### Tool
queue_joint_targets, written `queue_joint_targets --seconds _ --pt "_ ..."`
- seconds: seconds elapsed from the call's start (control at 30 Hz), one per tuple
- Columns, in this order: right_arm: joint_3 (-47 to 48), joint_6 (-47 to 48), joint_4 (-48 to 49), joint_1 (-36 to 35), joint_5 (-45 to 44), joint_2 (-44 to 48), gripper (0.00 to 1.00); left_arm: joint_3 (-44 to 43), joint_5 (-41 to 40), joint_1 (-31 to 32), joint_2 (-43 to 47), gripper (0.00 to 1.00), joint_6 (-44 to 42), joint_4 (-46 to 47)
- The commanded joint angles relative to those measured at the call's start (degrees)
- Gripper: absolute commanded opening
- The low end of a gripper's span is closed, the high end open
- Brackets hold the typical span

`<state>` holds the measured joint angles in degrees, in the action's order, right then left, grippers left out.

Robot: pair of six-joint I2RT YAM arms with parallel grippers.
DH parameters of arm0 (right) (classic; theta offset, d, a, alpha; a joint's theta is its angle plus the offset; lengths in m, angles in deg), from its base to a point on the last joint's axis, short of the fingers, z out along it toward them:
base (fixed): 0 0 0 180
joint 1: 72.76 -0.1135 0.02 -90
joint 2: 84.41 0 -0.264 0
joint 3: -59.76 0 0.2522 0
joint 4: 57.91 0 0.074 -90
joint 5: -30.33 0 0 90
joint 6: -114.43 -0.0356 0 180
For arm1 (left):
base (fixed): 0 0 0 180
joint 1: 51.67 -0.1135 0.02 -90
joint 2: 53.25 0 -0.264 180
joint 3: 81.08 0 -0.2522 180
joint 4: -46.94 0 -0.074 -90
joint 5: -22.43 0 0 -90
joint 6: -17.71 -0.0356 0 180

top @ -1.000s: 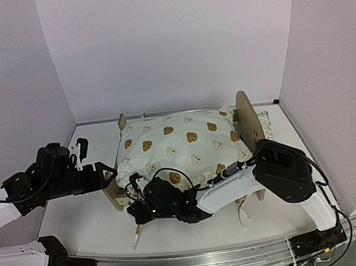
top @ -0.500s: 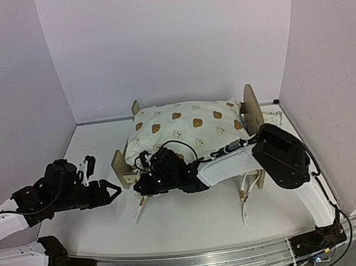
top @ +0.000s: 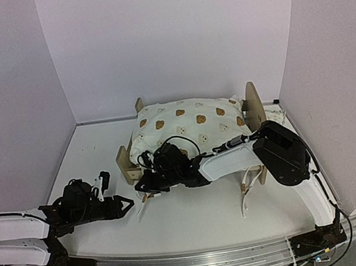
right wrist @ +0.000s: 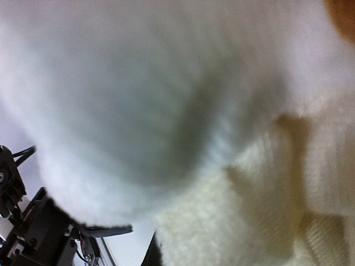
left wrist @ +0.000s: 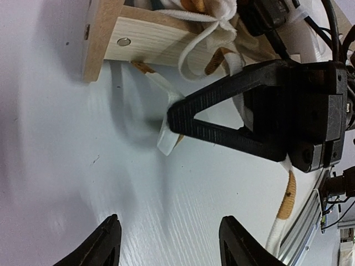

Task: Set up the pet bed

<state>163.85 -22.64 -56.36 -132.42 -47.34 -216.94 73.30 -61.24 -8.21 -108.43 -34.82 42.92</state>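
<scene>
The pet bed stands at the middle back of the table, with its tall headboard (top: 251, 102) on the right and its low footboard (top: 125, 165) on the left. The cream bear-print quilt (top: 189, 121) covers it and hides the mattress. My right gripper (top: 146, 181) is at the quilt's near-left corner by the footboard, shut on a white tie with brown marks. Cream fabric (right wrist: 222, 166) fills the right wrist view. My left gripper (top: 126, 205) is open and empty, low over the table just left of the right gripper. In the left wrist view (left wrist: 169, 238) it faces the footboard (left wrist: 144, 41) and a right finger (left wrist: 222, 116).
White ties with brown marks hang off the quilt by the footboard (left wrist: 166, 138) and under the headboard end (top: 245, 197). A small patterned cushion (top: 276, 115) lies behind the headboard. White walls close in the left, back and right. A metal rail (top: 201, 261) runs along the near edge.
The bed with the quilt has shifted back and to the right, and my right gripper went with it. My left arm has dropped lower.
</scene>
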Motion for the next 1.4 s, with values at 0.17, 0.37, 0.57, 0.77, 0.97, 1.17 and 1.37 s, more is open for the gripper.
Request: queue_joint_targets --seconds 0.17,0.37,0.57,0.77,0.97,1.17,1.37 --pt "1.3 -3.7 0.9 -1.3 5.9 4.3 0.0 -0.7 4.4 0.1 -13.8 0.63 -6.9 27.2" --pt "1.2 -4.6 0.9 -1.3 6.6 5.4 0.0 -1.5 2.9 0.1 -19.2 0.59 -9.5 28.1" --pt "0.6 -4.8 0.8 -1.3 7.3 6.6 0.0 -1.0 2.0 0.1 -24.4 0.55 -12.1 33.4" --pt "0.3 -5.0 0.5 -1.3 7.4 7.0 0.0 -2.0 3.0 0.1 -32.0 0.5 -12.8 42.2" --pt "-0.4 -4.9 0.2 -1.3 7.2 7.2 0.0 -2.2 2.9 0.1 -35.0 0.25 -12.3 45.7" --pt "-1.1 -5.0 0.1 -1.4 7.3 7.2 0.0 0.1 2.8 0.1 -34.2 0.03 -11.1 49.2" --pt "-1.2 -3.1 -1.0 -1.3 7.6 7.7 0.3 0.5 4.5 0.2 -29.3 0.0 -7.0 40.2"
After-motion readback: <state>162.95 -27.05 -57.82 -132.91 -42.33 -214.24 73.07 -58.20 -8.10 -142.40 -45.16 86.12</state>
